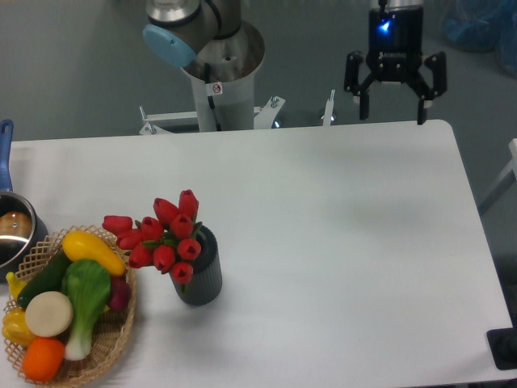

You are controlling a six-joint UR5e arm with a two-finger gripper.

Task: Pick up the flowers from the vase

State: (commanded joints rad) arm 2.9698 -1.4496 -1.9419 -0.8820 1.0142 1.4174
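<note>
The flowers (164, 234), a bunch of red tulip buds with a few green leaves, stand in the vase (201, 276), a small dark grey ribbed cylinder on the left half of the white table. They lean to the left over its rim. My gripper (392, 115) hangs high at the far right, above the table's back edge, far from the flowers. Its two black fingers (363, 103) are spread wide apart with nothing between them.
A wicker basket (111, 345) of toy vegetables sits at the front left, just left of the vase. A metal pot (14, 234) with a blue handle is at the left edge. The arm's base column (224, 77) stands behind the table.
</note>
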